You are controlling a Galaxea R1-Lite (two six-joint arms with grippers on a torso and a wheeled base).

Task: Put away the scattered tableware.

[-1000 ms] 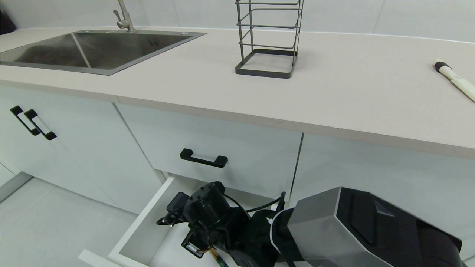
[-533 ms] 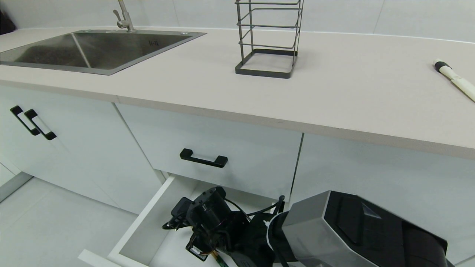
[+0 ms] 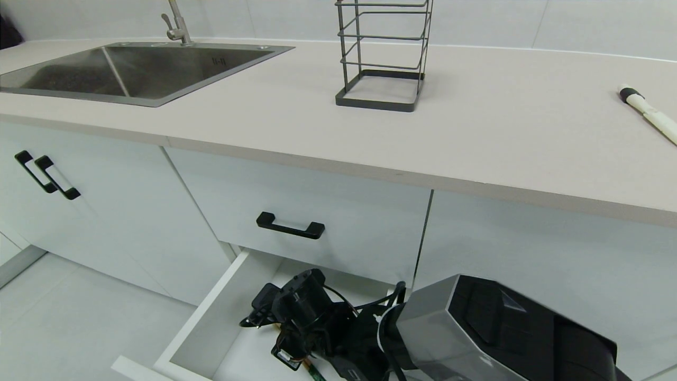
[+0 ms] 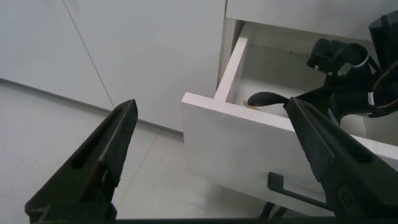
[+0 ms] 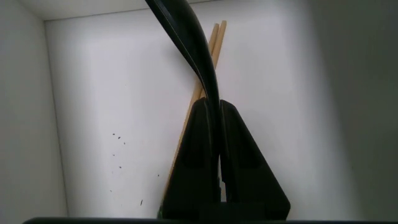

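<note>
Your right gripper (image 3: 253,320) was down inside the pulled-out white drawer (image 3: 211,323), the lower one of the pale cabinet. Its two dark fingers were pressed together on the thin handle of a glossy black spoon (image 5: 186,37) with a long handle, as the right wrist view showed at the gripper (image 5: 221,107). The handle ran out ahead of the claw and crossed over a pair of pale wooden chopsticks (image 5: 218,34) that lay on the drawer's white floor.

From the left wrist view, the spoon's oval bowl (image 4: 267,98) sat low in the drawer, near its front panel (image 4: 249,143). You could not tell whether the bowl touched the floor.

Your left gripper (image 4: 210,109) hung outside the drawer, off its front corner, with its fingers spread wide and nothing between them.

Above the open drawer, a shut drawer with a black bar handle (image 3: 290,227) sat under the beige countertop (image 3: 476,137). On that top stood a dark wire rack (image 3: 375,105), and a steel sink (image 3: 132,69) was set in at the left. At the far right lay a cream utensil with a black end (image 3: 648,112), well apart from both grippers.
</note>
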